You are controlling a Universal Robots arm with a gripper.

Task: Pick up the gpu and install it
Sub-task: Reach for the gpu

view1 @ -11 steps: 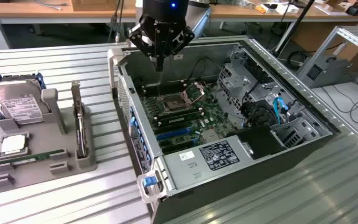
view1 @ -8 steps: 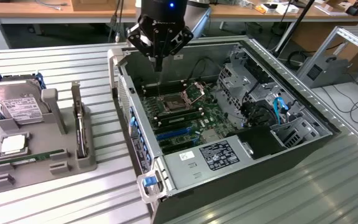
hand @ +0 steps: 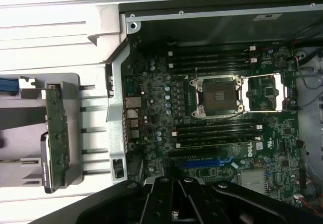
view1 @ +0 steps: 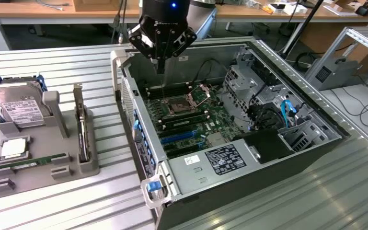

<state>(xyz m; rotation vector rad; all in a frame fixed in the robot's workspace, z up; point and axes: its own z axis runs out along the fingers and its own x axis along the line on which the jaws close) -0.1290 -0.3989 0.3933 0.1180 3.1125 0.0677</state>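
Gpu [view1: 80, 125] on edge in holder [view1: 43, 168], likely light, stiff, fragile; take its upper edge; hand [view1: 161, 68] clenched, empty, above case [view1: 190, 175].

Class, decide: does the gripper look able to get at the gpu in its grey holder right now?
Probably yes. The gpu stands on edge in the grey holder, top edge uncovered; the gripper hangs over the open computer case, with nothing between them.
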